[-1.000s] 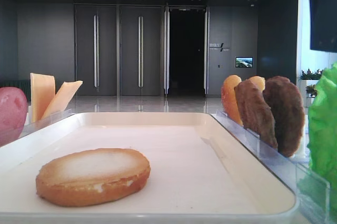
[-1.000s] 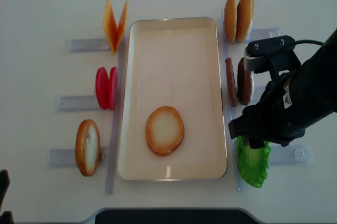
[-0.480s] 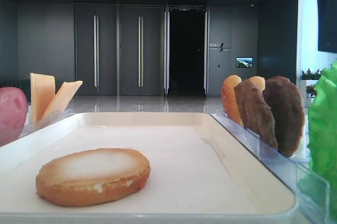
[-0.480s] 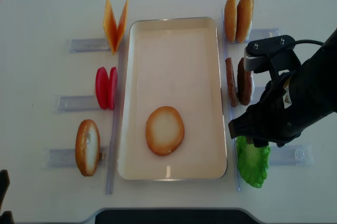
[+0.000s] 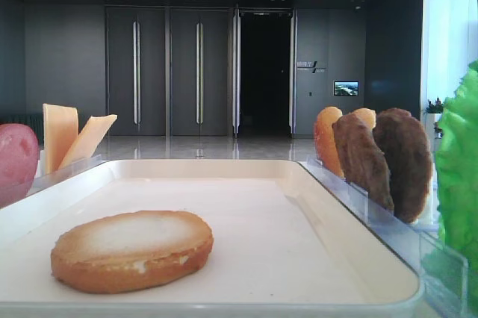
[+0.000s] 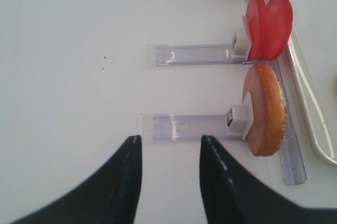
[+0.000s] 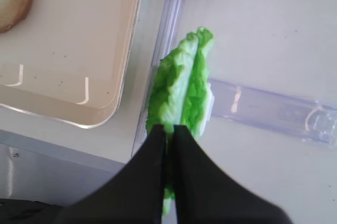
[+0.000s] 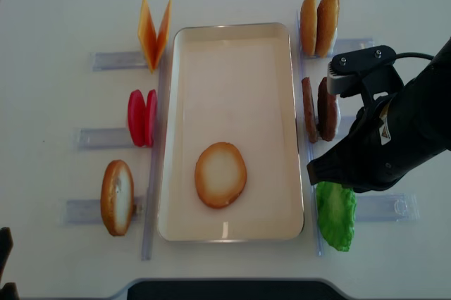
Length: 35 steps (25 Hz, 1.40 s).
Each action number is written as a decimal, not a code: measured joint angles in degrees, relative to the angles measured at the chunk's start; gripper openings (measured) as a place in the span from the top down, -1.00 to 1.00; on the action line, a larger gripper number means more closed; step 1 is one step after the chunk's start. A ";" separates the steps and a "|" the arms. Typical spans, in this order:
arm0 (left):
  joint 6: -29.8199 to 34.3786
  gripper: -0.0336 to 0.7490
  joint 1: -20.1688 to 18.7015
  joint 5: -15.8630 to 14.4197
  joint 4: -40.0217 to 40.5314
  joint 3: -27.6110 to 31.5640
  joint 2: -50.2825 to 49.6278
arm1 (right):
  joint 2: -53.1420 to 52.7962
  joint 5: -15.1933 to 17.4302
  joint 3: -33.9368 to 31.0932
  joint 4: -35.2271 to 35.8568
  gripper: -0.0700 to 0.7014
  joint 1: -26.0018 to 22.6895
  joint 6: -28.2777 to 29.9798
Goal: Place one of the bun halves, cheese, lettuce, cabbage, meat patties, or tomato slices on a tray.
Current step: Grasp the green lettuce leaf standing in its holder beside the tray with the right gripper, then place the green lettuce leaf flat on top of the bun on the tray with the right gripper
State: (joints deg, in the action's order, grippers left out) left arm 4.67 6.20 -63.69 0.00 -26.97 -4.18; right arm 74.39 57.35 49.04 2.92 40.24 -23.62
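In the right wrist view the right gripper (image 7: 168, 129) has its fingers pinched together on the lettuce (image 7: 181, 90), which stands on edge at frame centre beside a clear holder (image 7: 274, 111), just right of the tray (image 7: 113, 105). The left gripper (image 6: 169, 153), at the lower edge of its wrist view, holds nothing; its fingers show a gap over the bare table (image 6: 68, 77). One bun half (image 8: 220, 175) lies flat in the tray's lower part in the overhead view.

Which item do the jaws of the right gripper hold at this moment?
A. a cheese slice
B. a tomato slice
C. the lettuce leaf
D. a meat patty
C: in the right wrist view the right gripper has its jaws shut on the edge of the green lettuce leaf, which stands beside the tray, not on it.
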 joint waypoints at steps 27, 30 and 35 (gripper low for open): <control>0.00 0.19 0.00 0.00 0.00 0.00 0.00 | -8.19 12.69 18.31 -0.11 0.74 0.00 -0.86; 0.00 0.19 0.00 0.00 0.00 0.00 0.00 | -8.19 12.80 18.89 -0.11 0.74 0.00 -0.92; 0.00 0.19 0.00 0.00 0.00 0.00 0.00 | -8.19 12.93 18.89 -0.06 0.74 0.00 -0.92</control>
State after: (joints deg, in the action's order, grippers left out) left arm 4.67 6.20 -63.69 0.00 -26.97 -4.18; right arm 66.19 70.28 67.94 2.86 40.24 -24.54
